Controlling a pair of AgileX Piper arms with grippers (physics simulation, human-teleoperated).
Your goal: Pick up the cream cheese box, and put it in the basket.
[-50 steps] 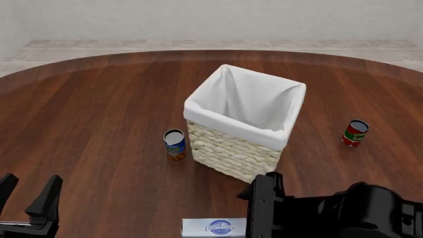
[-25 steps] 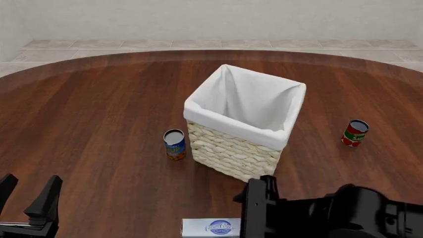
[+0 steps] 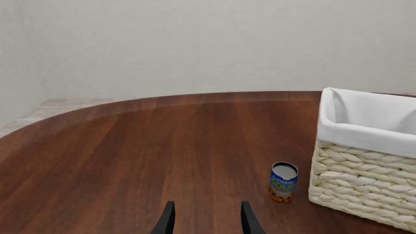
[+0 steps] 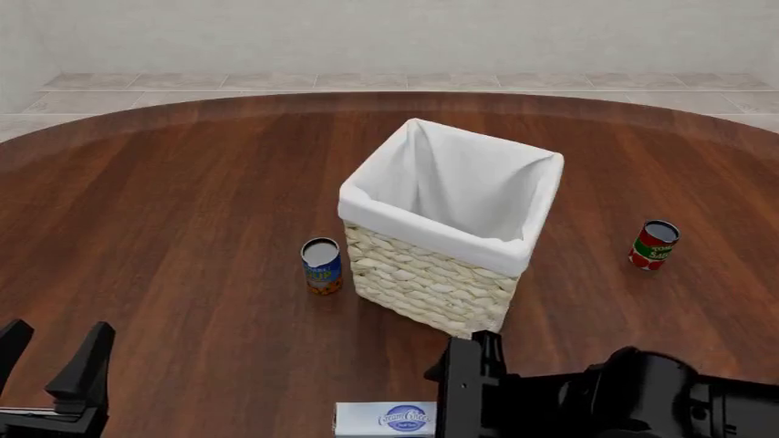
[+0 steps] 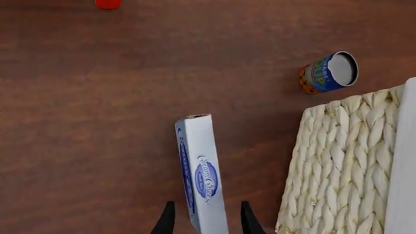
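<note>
We see the cream cheese box [image 5: 203, 183] lying on the worktop [image 4: 182, 237] near the front of the basket [image 4: 453, 233], so nothing is picked up yet and the whole lifting and placing is left. Our right end effector [image 5: 204, 219] is spread apart with the box's near end between its fingers, not yet closed on it. Our left end effector [image 3: 204, 219] is released, holds nothing and is well apart from the box.

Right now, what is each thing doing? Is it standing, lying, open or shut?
Cream cheese box: lying on the table, between the right gripper's fingers, not lifted.
Basket: upright, open, nothing seen inside.
Blue can: standing beside the basket.
Red can: standing upright.
Right gripper: open.
Left gripper: open, holding nothing.
</note>
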